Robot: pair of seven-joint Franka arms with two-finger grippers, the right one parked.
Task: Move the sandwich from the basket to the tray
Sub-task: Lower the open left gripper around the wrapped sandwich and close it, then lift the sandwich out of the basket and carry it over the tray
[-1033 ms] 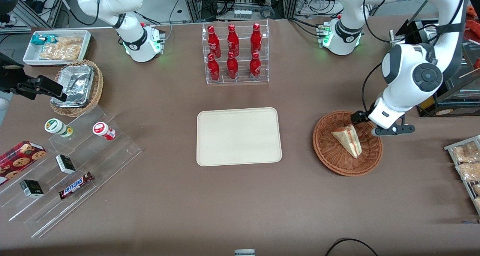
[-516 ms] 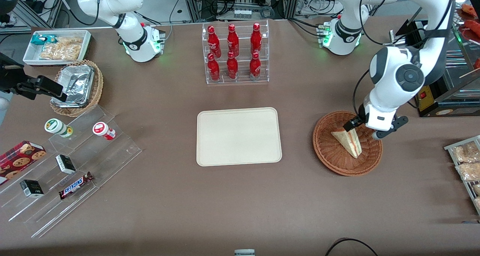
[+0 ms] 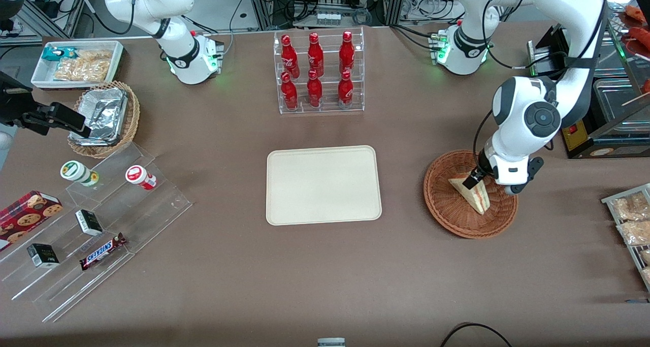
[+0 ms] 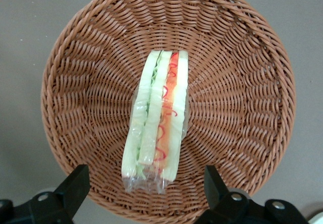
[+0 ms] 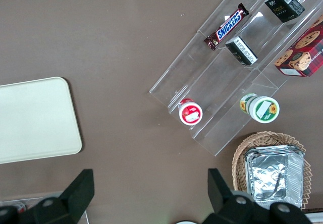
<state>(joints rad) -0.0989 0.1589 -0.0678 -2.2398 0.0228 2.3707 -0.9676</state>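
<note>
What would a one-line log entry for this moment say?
gripper: open, above sandwich | sandwich: in basket, ungrasped | tray: no sandwich yet

Bright, even light; soft shadows.

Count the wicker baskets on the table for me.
2. The reddish-brown basket holds the sandwich, with the open gripper just above it. A lighter basket with a foil container sits toward the parked arm's end. None looks hidden.
</note>
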